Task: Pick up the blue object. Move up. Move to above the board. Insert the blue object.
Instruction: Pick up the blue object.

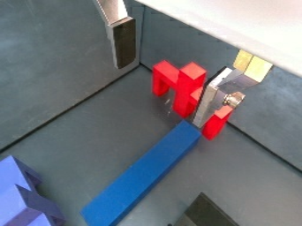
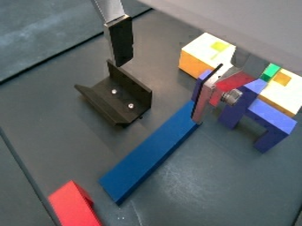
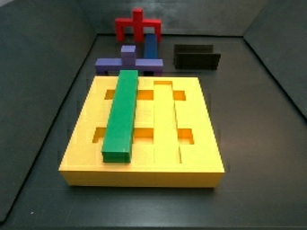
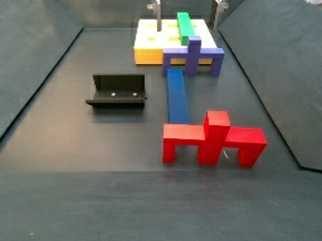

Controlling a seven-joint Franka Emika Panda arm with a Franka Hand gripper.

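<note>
One blue object (image 4: 178,97) lies flat, pointing from end effector (image 2: 165,64) boardward.

Even, soft light, faint shadows, slightly soft focus, perhaps overhead; claw (image 2: 165,69) fingers sharp.

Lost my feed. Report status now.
Gripper open, high above the blue object. Blue object flat on floor, ungrasped. Purple piece close beside.

No legible txt or labels anywhere.
</note>
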